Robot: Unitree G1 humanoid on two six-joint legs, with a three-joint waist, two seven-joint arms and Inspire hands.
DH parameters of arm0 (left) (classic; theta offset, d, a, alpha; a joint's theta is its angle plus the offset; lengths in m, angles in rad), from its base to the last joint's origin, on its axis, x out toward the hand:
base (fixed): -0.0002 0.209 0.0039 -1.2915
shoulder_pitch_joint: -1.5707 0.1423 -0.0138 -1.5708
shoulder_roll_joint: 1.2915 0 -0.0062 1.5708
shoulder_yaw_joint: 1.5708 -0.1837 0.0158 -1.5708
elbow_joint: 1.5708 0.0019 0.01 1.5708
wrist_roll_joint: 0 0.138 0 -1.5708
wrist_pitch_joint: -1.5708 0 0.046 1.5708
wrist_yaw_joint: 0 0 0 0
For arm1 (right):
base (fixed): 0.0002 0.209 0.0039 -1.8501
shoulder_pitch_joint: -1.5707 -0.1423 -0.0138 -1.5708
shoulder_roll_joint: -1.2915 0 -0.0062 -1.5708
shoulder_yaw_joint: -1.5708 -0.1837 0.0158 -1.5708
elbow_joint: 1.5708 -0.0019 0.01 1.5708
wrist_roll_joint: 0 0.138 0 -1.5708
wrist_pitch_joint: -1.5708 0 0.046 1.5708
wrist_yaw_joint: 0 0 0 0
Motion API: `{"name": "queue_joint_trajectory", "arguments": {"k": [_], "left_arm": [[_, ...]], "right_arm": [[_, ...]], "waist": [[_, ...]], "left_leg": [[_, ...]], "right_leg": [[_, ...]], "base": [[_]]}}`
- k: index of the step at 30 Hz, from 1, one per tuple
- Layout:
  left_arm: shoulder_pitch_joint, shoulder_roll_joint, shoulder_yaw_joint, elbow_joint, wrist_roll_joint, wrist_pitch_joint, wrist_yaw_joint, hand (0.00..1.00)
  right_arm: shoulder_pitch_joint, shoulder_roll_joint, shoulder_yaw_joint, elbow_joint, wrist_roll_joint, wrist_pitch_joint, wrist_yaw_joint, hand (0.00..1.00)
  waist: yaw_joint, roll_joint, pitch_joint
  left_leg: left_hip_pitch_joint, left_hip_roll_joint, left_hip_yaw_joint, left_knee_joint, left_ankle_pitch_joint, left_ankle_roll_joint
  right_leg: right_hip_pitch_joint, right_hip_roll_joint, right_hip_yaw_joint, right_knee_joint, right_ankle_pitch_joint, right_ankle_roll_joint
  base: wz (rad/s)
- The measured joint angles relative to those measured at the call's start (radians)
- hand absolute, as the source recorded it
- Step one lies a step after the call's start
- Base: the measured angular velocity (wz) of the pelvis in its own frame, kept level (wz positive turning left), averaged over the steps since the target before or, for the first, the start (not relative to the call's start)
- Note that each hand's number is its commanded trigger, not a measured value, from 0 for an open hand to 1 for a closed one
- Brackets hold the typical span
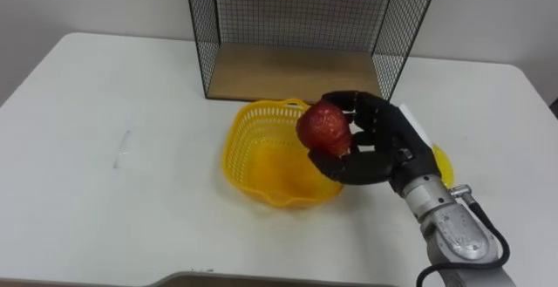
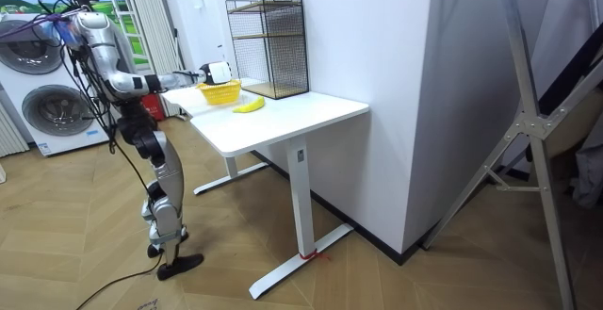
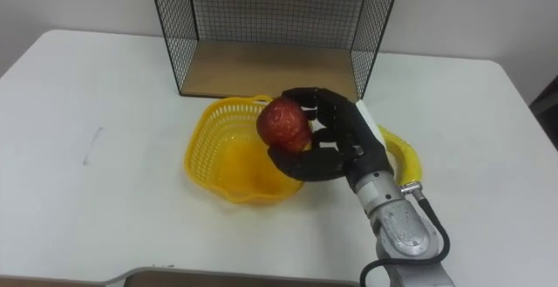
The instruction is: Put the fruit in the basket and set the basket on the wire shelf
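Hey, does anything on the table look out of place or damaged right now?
Nothing spilled. The yellow plastic mesh basket looks misshapen, its near rim bulging outward unevenly. A faint grey streak marks the white table at left. The right hand holds the red apple over the basket.

My right robot hand point(image 3: 338, 143) is curled round a red apple point(image 3: 283, 123), holding it over the right side of the yellow basket point(image 3: 209, 160). The basket sits on the white counter point(image 3: 96, 208) just in front of the black wire shelf point(image 3: 261, 69) with its wooden floor. A banana point(image 3: 406, 154) lies on the counter beyond my wrist, just right of the basket.
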Motion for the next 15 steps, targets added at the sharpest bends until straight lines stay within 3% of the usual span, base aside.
{"name": "queue_joint_trajectory", "arguments": {"k": [15], "left_arm": [[-0.017, 0.003, -0.038, 0.01, 0.0, 0.005, -0.021, 0.0]], "right_arm": [[0.0, 0.001, 0.032, 0.0, -0.043, 0.004, 0.03, 0.0]], "waist": [[0.012, -0.009, 0.0025]], "left_leg": [[-0.004, 0.0, -0.001, 0.0, 0.0, 0.0]], "right_leg": [[-0.002, 0.003, 0.001, 0.0, 0.0, 0.0]], "base": [[0.0]]}}
